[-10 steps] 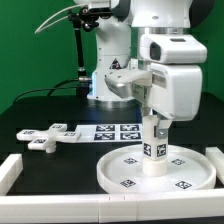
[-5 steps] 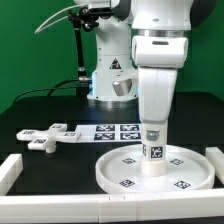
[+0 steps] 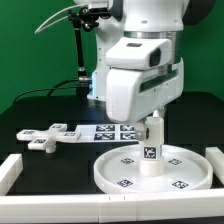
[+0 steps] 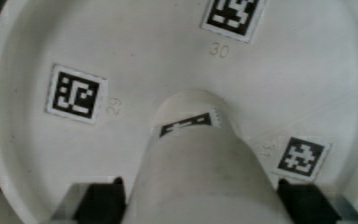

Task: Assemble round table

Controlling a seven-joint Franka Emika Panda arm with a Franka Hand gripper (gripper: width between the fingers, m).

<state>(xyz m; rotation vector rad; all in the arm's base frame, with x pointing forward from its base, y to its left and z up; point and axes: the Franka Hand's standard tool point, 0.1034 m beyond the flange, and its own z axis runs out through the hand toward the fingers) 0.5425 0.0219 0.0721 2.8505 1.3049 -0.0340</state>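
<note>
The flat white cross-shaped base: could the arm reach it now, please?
Probably not yet: its fingers are shut on the short white cylinder leg standing on the large white round disc. Nothing covers the base.

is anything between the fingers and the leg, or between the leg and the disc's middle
Nothing visible. The fingers are closed on both sides of the leg, which stands upright at the middle of the round disc. The cross-shaped base lies apart on the exterior view's left.
</note>
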